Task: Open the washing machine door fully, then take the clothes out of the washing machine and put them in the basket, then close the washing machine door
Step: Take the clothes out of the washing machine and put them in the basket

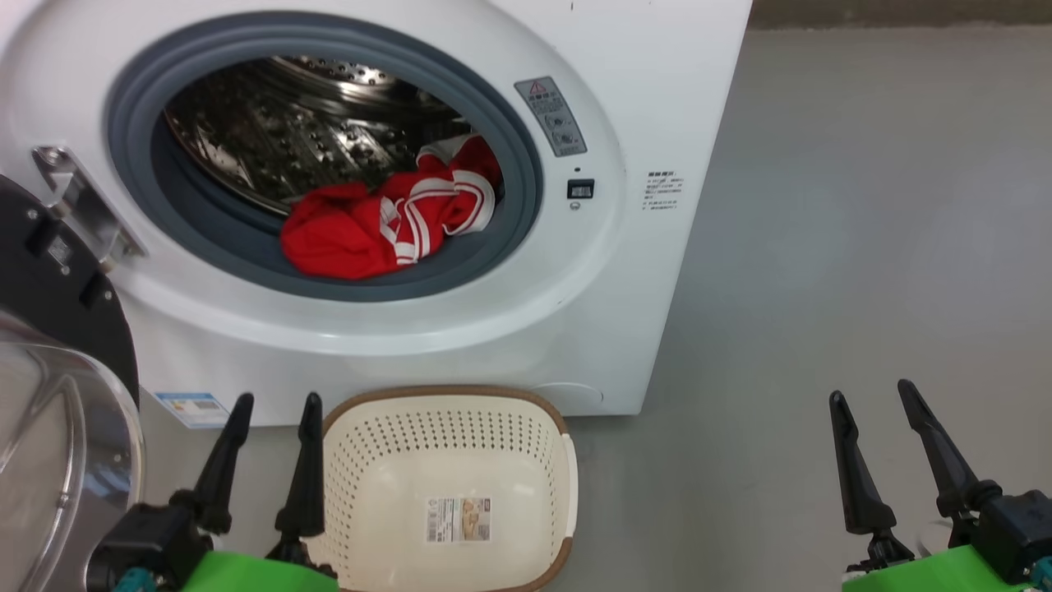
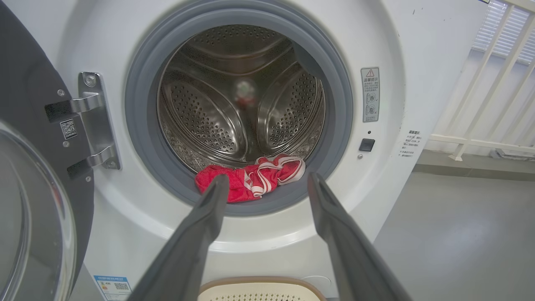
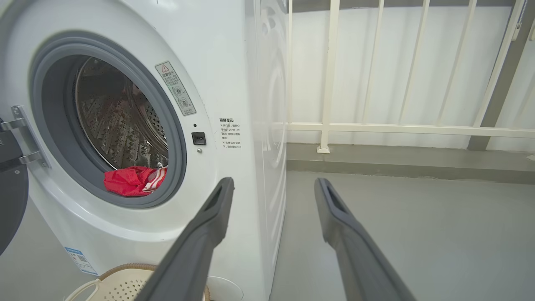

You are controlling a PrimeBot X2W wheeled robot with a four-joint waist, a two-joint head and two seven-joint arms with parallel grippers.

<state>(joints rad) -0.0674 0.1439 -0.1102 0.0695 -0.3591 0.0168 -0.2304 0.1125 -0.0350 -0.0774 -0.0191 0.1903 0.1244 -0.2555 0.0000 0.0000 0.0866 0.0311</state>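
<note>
Here, one washing machine (image 1: pixel 625 271) stands on the floor (image 1: pixel 863 247), its door (image 1: pixel 66 321) swung wide open to the left on the metal hinge. In the steel drum (image 1: pixel 288 123) lies one heap of red clothes (image 1: pixel 362 230) with white stripes, at the front right and spilling onto the grey rubber ring (image 1: pixel 123 123). How many garments make it up I cannot tell. One cream basket (image 1: pixel 448 399) sits on the floor just before the machine's bottom edge, with a single paper sticker (image 1: pixel 458 520) on its bottom. Two grippers hang low, each with two dark fingers spread and grasping nothing: the left gripper (image 1: pixel 278 403) just beside the basket's left rim, the right gripper (image 1: pixel 871 393) well apart over bare floor.
</note>
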